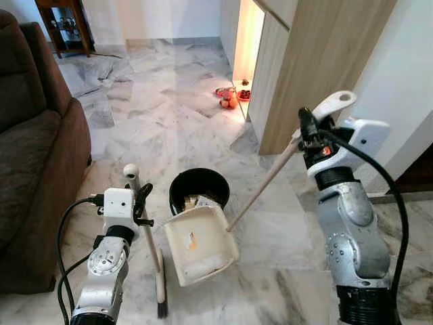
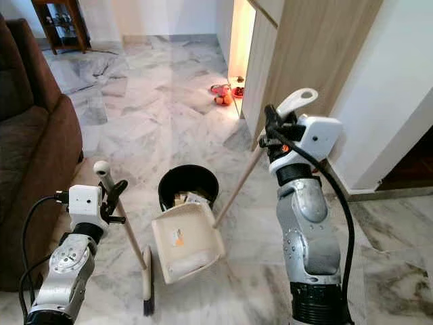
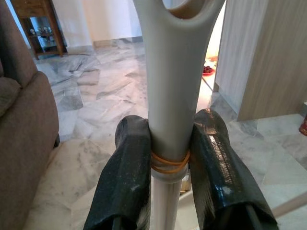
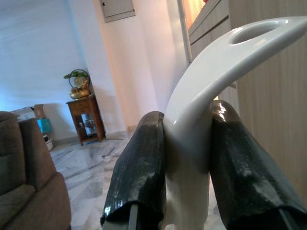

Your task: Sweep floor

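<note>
The right arm (image 1: 352, 230) rises upright at four o'clock, bent at the wrist, and its right hand (image 4: 189, 143) is clamped on the white looped grip of the dustpan handle (image 1: 270, 176), one black finger (image 4: 139, 167) on each side. The left arm (image 1: 105, 271) sits lower at eight o'clock, forearm angled up; the left hand (image 3: 170, 158) is closed round the broom handle (image 3: 168, 96), just above an orange rubber band (image 3: 168, 165).

The grey-veined marble floor (image 1: 169, 115) runs toward twelve o'clock, with a brown sofa (image 1: 34, 162) along nine o'clock and a wood-grain cabinet (image 1: 318, 61) at one o'clock beside a lit opening. A dark wooden side table (image 1: 64, 24) stands at eleven o'clock.

At centre, a black bin (image 1: 199, 189) stands on the floor; the cream dustpan (image 1: 199, 244) tilts against its near rim. The broom head (image 1: 161, 291) touches the floor at six o'clock, just left of the dustpan. Small red and orange items (image 1: 230, 98) lie near the opening, too small to identify. The bin's contents are hard to make out.
</note>
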